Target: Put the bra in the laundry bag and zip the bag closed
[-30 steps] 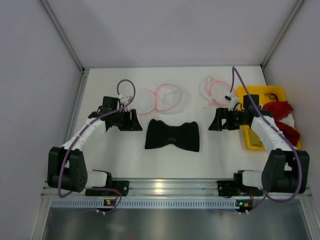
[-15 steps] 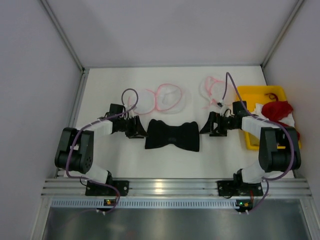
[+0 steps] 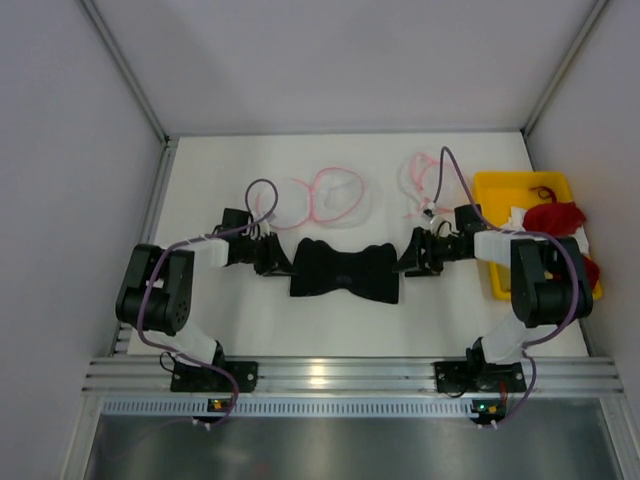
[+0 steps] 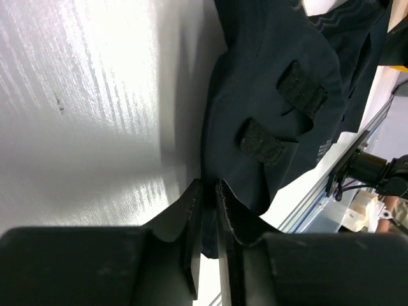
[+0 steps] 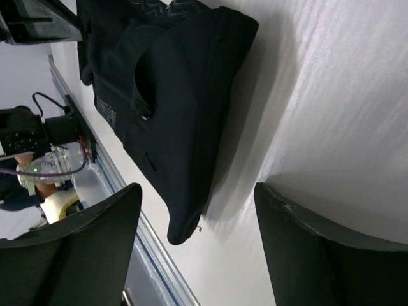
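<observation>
Top view first. I have the black fabric bra (image 3: 345, 271) lying spread flat on the white table (image 3: 230, 320), cups side by side, wings pointing out left and right. My left gripper (image 3: 285, 265) is down at the bra's left wing, touching it. My right gripper (image 3: 405, 262) is low at the bra's right wing. Just beyond the bra, on the far side, sits the round white mesh laundry bag (image 3: 335, 195) with pink zip trim, apart from the fabric. A second mesh pouch (image 3: 425, 180) lies beyond the bra's right wing. Further right of the bra is a yellow plastic tray (image 3: 500, 185) holding red garments (image 3: 555, 215).

Left wrist view now. The left gripper (image 4: 207, 197) has its fingers (image 4: 191, 223) pressed almost together, and the bra (image 4: 280, 95) runs its dark edge down into the narrow slot between them, so I call it pinched on the wing.

Right wrist view. The right gripper (image 5: 197, 191) has its fingers (image 5: 95, 236) spread wide, with the bra's (image 5: 172, 95) pointed wing tip lying on the table between them, touching neither.
</observation>
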`<move>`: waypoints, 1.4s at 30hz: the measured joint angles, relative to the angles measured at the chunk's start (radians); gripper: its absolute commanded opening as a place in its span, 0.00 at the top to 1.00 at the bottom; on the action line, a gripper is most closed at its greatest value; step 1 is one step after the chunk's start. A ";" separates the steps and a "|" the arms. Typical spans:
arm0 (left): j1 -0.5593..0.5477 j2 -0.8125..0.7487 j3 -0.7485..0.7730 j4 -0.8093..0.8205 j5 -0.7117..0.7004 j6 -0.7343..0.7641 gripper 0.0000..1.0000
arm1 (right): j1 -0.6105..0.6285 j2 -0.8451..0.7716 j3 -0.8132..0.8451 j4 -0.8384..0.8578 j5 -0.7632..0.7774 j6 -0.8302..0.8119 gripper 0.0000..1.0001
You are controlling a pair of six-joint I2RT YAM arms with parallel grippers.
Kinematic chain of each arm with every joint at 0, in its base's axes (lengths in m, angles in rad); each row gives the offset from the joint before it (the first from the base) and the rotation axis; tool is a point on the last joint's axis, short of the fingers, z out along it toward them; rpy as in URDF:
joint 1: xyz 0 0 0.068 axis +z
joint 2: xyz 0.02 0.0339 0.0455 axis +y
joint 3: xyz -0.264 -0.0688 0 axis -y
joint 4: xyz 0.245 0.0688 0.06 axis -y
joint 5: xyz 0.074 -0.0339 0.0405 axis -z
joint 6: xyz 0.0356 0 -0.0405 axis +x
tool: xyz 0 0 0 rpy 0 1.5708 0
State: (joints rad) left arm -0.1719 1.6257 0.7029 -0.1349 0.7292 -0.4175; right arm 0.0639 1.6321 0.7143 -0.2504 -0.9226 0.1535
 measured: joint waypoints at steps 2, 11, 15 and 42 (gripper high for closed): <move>0.000 -0.011 0.000 0.000 0.000 0.000 0.86 | 0.008 0.010 0.000 0.003 -0.004 0.001 0.34; 0.000 -0.049 0.000 0.007 0.000 -0.001 1.00 | 0.040 0.053 0.000 0.007 0.002 -0.004 0.66; 0.000 -0.049 0.000 0.008 0.008 -0.003 1.00 | 0.050 0.061 0.001 0.008 0.012 -0.005 0.85; -0.383 -0.204 0.270 -0.276 -0.326 -0.043 1.00 | 0.224 -0.022 0.125 -0.032 0.034 0.083 1.00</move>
State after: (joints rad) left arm -0.5549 1.4220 0.9730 -0.4110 0.4030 -0.4603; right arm 0.2882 1.6100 0.8394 -0.2825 -0.8886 0.2363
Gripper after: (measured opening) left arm 0.043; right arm 0.015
